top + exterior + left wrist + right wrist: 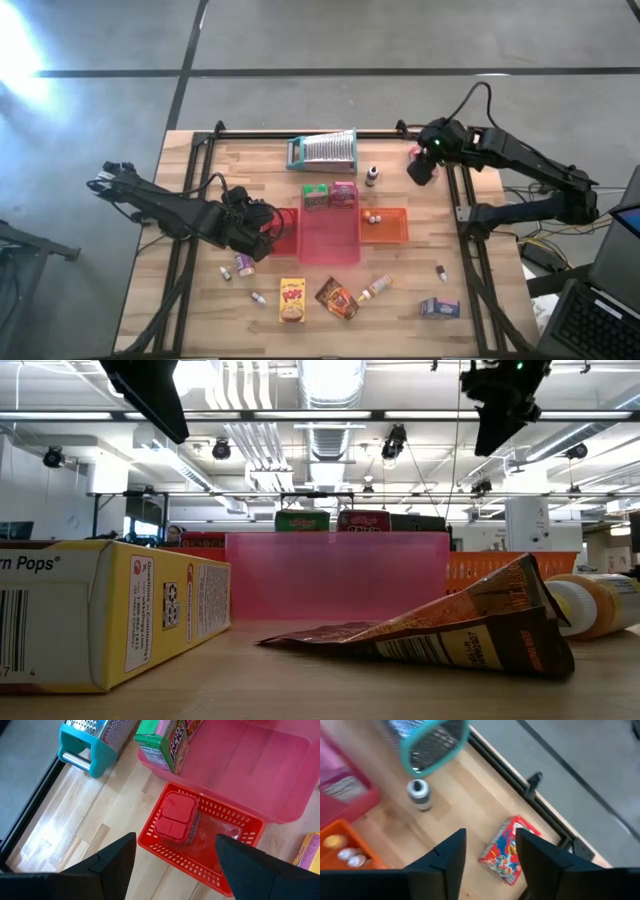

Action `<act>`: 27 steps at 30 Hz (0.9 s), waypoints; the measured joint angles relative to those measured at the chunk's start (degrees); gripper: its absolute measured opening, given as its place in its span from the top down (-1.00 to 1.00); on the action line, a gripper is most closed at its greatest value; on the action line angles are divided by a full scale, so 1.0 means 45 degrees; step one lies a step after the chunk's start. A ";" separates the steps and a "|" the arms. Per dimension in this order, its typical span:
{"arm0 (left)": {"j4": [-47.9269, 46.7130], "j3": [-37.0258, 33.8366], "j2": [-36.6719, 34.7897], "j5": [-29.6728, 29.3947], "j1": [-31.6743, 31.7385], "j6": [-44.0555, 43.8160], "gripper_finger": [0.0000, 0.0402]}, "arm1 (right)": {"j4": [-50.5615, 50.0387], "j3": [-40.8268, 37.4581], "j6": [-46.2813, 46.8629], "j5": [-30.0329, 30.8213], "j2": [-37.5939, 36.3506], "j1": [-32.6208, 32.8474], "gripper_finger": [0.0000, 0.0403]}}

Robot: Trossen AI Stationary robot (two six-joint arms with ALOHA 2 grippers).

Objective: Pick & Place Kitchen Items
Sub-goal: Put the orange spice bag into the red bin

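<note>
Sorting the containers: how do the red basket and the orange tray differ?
The red basket sits left of the pink bin and holds a red lidded box; the orange tray sits right of it, holding small pale items. Both touch the bin.

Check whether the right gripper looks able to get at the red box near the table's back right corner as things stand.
Probably yes. The right gripper hangs above the red box with its fingers apart, and nothing lies between them; the small jar stands well off to the side.
</note>
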 joint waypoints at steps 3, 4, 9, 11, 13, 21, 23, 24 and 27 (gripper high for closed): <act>0.0003 0.0000 0.0002 0.0003 0.0000 0.0002 -0.38 | -0.0008 0.0000 0.0196 -0.0123 0.0329 -0.0843 0.05; 0.0005 0.0000 0.0003 0.0000 0.0000 0.0002 -0.38 | -0.0005 0.0000 0.0193 -0.0276 0.0464 -0.1126 0.02; 0.0005 0.0000 0.0000 0.0004 0.0000 0.0004 -0.38 | -0.0018 -0.0005 0.0166 -0.1590 0.1282 -0.2606 -0.16; 0.0005 0.0000 0.0001 0.0001 -0.0004 0.0003 -0.38 | -0.0018 -0.0005 0.0138 -0.1841 0.1592 -0.3121 -0.24; 0.0004 0.0000 0.0002 0.0004 -0.0003 0.0001 -0.38 | -0.0018 -0.0005 0.0165 -0.1885 0.1883 -0.3564 -0.31; 0.0000 0.0000 0.0000 0.0003 0.0000 0.0005 -0.38 | 0.0010 0.0114 -0.0105 -0.2788 0.2902 -0.4862 -0.56; 0.0001 0.0000 0.0000 0.0000 0.0000 0.0000 -0.38 | 0.0016 0.0250 -0.0094 -0.2788 0.3074 -0.4991 -0.60; 0.0005 0.0000 0.0000 0.0000 0.0000 0.0000 -0.38 | 0.0016 0.0305 -0.0080 -0.2778 0.3143 -0.5010 -0.62; 0.0005 0.0000 0.0002 0.0005 -0.0001 0.0002 -0.38 | 0.0024 0.0467 -0.0206 -0.2861 0.3272 -0.4909 -0.67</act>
